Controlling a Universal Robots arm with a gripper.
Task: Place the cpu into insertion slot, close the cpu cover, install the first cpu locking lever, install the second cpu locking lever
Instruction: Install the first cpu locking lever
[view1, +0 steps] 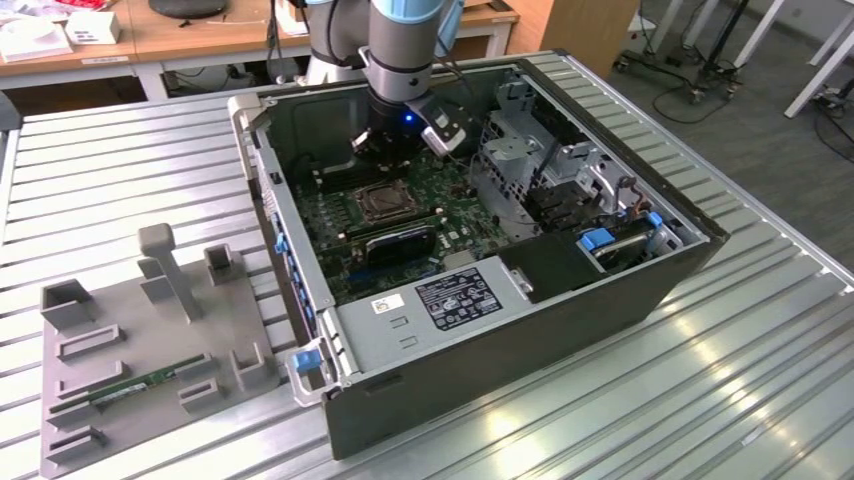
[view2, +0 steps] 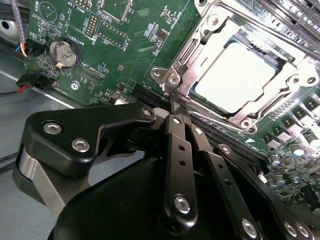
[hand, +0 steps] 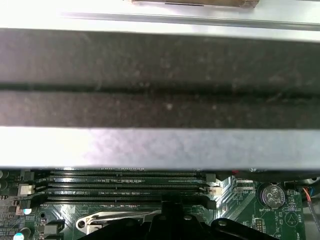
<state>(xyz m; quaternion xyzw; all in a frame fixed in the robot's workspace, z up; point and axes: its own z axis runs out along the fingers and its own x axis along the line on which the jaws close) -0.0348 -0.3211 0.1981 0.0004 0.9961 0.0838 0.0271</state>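
Observation:
In the second wrist view the cpu (view2: 235, 75) lies flat in its socket, silvery top showing. The cpu cover (view2: 280, 97), a silver frame, lies down around it. My gripper (view2: 173, 102) is shut, its black fingers (view2: 178, 150) pressed together with nothing between them. Their tips sit at the near corner of the socket frame, by a screw boss (view2: 172, 79); whether they touch a lever I cannot tell. In the exterior view the gripper (view1: 390, 152) hangs inside the open computer case, just behind the socket (view1: 380, 203) on the motherboard (view1: 334, 215).
The case walls (view1: 267, 170) and a drive cage (view1: 527, 150) hem in the arm. Memory slots (hand: 125, 187) run beside the socket. A coin battery (view2: 65, 51) and wires (view2: 22, 50) sit on the board. A grey fixture tray (view1: 134, 340) lies at the exterior view's left.

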